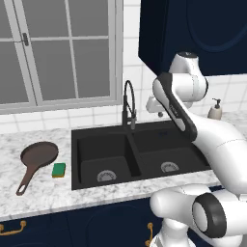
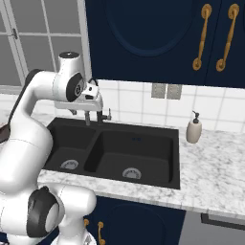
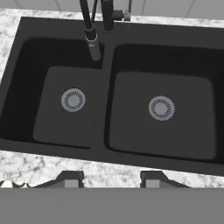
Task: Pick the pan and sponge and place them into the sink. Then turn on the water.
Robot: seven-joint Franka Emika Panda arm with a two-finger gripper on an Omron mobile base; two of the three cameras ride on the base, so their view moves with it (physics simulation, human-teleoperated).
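Claw (image 3: 111, 179) over sink (image 3: 107, 113), pan (image 1: 37, 157), sponge (image 1: 59, 170) on counter (image 1: 43, 193)

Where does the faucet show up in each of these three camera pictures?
Left base view: the faucet stands at centre, behind the sink, over the divider between the basins.
Right base view: upper left, its base shows behind the arm; much of the rest is hidden.
Hand view: top centre, spout hanging over the left basin.
Shared landmark: the two silver drains.
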